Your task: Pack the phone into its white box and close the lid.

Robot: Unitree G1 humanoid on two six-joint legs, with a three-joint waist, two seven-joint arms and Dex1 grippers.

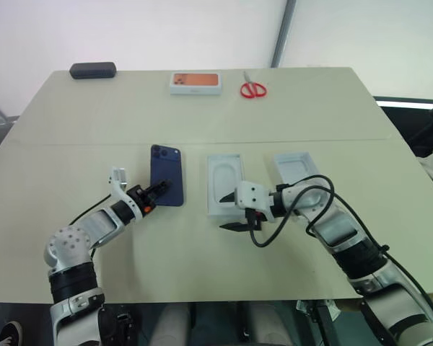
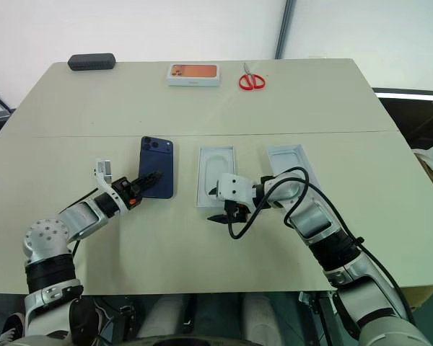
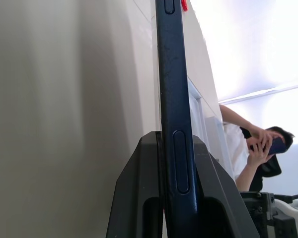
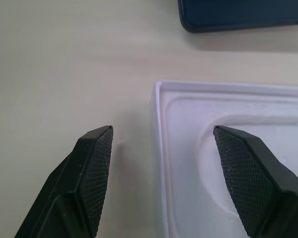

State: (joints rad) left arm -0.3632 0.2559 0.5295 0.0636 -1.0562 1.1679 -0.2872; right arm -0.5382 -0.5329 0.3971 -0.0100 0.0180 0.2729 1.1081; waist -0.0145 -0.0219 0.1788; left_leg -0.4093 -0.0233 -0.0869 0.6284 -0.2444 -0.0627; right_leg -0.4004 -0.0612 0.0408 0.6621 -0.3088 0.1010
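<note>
your left gripper is pinching the phone by its left edge, fingers clamped on both faces. it is looking slim, stiff and glossy, so you are risking a slip; keep squeezing the flat sides. your right gripper is standing open, straddling the wall of the white box, a light cardboard tray just beside the phone. the lid is lying beyond.

1. The phone in the middle left has a glossy dark navy back and a smooth edge.
2. The white box looks like smooth matt card.
3. Right gripper fingertips carry rough cross-hatched black pads.
4. The table is matt beige.
</note>
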